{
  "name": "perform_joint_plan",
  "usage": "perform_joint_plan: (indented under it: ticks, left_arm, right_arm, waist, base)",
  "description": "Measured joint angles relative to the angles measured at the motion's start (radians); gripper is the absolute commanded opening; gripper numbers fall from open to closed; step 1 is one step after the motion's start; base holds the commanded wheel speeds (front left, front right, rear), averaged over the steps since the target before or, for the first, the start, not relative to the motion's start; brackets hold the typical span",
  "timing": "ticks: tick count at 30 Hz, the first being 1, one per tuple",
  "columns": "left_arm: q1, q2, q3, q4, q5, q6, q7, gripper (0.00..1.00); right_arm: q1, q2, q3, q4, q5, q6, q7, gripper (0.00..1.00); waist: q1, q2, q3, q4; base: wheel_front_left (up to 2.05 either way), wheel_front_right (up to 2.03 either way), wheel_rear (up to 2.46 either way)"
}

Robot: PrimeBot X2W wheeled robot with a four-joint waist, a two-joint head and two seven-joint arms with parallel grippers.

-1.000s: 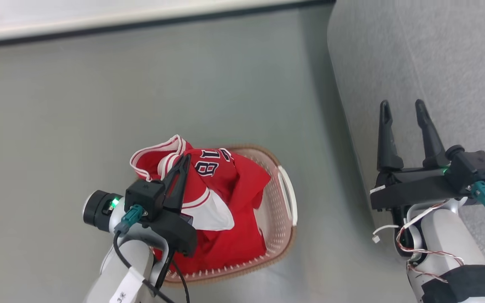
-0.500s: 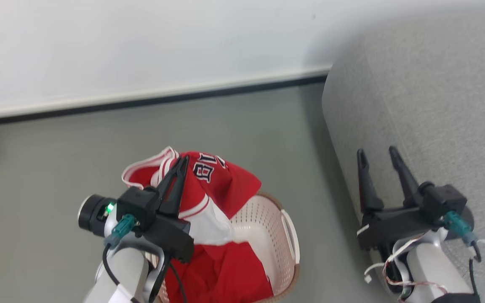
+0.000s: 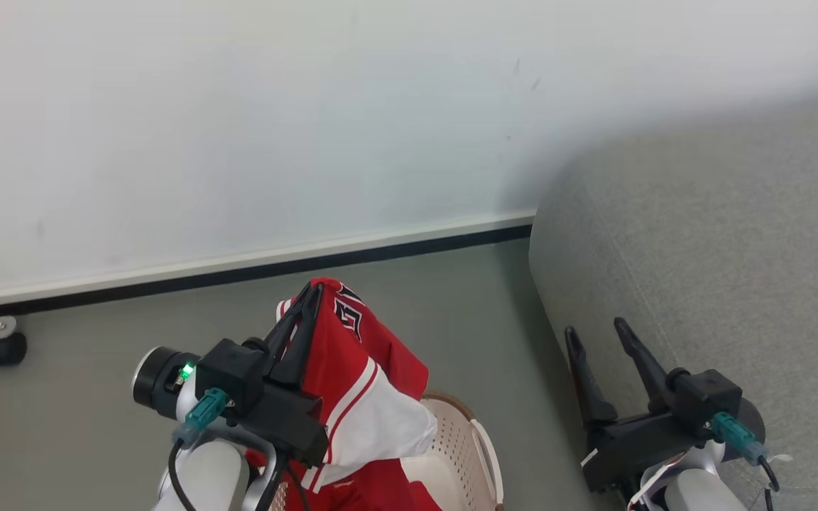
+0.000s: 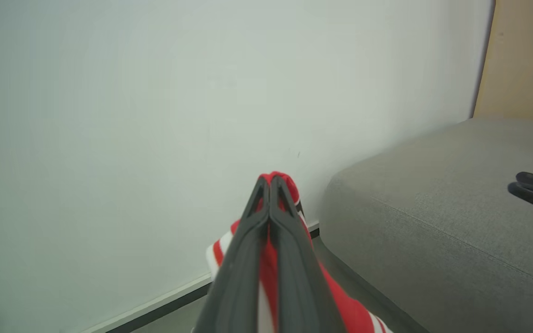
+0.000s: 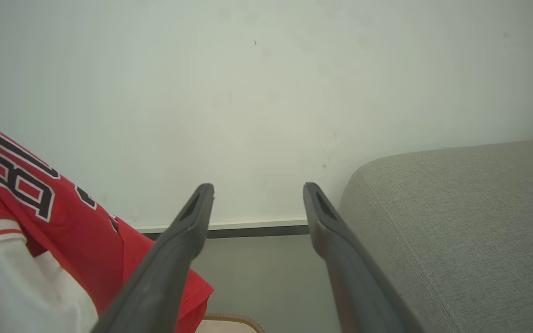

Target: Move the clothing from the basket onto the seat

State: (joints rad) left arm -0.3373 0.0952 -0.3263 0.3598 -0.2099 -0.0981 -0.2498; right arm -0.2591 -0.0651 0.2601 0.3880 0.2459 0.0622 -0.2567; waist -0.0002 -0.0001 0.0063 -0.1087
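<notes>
My left gripper (image 3: 312,289) is shut on the red jersey (image 3: 352,369), pinching a fold of it at the fingertips (image 4: 270,182). The jersey (image 5: 26,194) hangs from the grip with white striped trim, black-white lettering and white lining showing. It is lifted above the cream basket (image 3: 469,454), whose rim peeks in at the bottom of the head view. More red cloth (image 3: 380,493) lies at the basket's near side. The grey seat (image 3: 721,284) stands to the right. My right gripper (image 3: 597,330) is open and empty beside the seat's (image 5: 456,222) front corner.
A white wall (image 3: 309,128) with a pale skirting and dark strip (image 3: 253,266) runs behind the grey floor (image 3: 82,397). A black caster wheel (image 3: 6,348) sits at the far left by the wall. A tan panel (image 4: 525,60) rises behind the seat.
The camera has tilted up, so the picture has shifted. My left gripper has raised the jersey out of the basket; more of it now hangs free. The right gripper stays open.
</notes>
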Motion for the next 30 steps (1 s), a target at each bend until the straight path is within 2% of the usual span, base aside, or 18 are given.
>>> perform_joint_plan:
  ticks: [10,18,24,30]
  left_arm:
    - [-0.004,0.001,-0.013,-0.048,0.0,-0.005,0.006,0.0]
    - [-0.028,-0.002,-0.022,-0.068,0.0,-0.007,0.03,0.0]
    - [-0.029,-0.007,-0.04,-0.076,0.0,-0.008,0.05,0.0]
    - [-0.045,-0.012,-0.06,-0.08,0.0,-0.008,0.068,0.0]
  right_arm:
    - [0.002,0.001,0.095,0.02,-0.016,0.035,0.0,1.0]
    - [-0.026,0.001,0.217,0.066,-0.044,0.058,0.0,1.0]
    - [-0.079,0.001,0.334,0.106,-0.046,0.061,0.001,1.0]
    - [-0.139,-0.001,0.528,0.119,-0.015,0.062,0.001,1.0]
  waist:
    - [0.0001,0.0,-0.048,-0.004]
    - [0.0003,0.0002,-0.06,-0.006]
    - [0.0003,0.0002,-0.066,-0.006]
    - [0.0003,0.0002,-0.067,0.003]
  base:
    - [0.0,0.0,0.0]
    - [0.0,0.0,0.0]
    - [0.0,0.0,0.0]
    - [0.0,0.0,0.0]
